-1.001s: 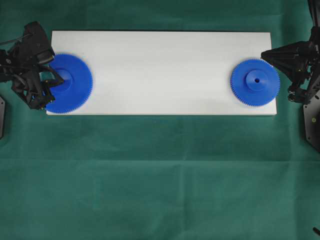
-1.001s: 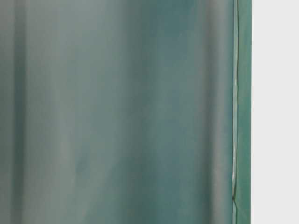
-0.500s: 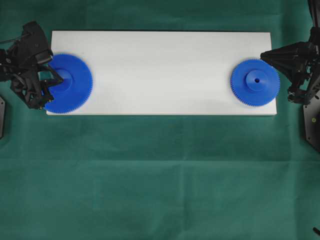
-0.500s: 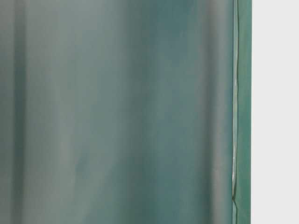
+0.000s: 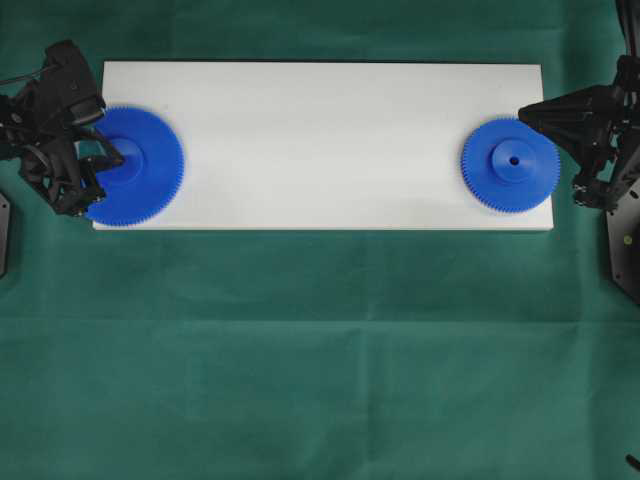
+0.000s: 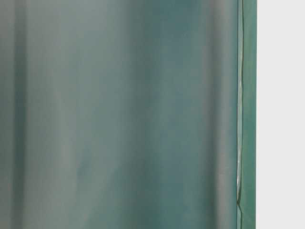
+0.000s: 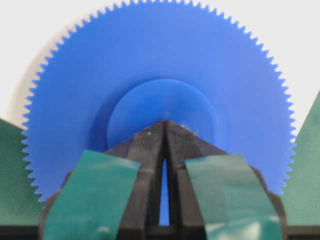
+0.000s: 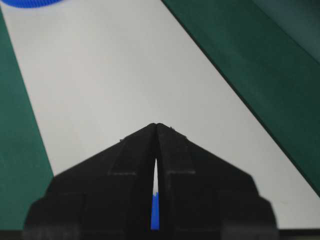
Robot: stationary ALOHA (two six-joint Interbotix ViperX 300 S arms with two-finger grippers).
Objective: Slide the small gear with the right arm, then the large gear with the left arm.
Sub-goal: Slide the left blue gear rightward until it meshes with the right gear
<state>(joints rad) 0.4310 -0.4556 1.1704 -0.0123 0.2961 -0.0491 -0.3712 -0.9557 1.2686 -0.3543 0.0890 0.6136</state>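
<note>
On the large gear [image 5: 135,167], left pincer [image 5: 118,158] pressed together, slightly back; right pincer [image 5: 522,112] likewise closed, static.

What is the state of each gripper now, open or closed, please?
Left gripper: closed, fingers together, tip on the hub of the large gear, holding nothing.
Right gripper: closed, fingers together, holding nothing, beside the small gear.

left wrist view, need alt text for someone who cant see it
A large blue toothed gear with a raised round hub lies flat on a white board, seen from just behind the left gripper. The gripper's black fingers, patched with green tape, are closed to a point resting over the hub's centre. Green cloth shows at both lower corners.
</note>
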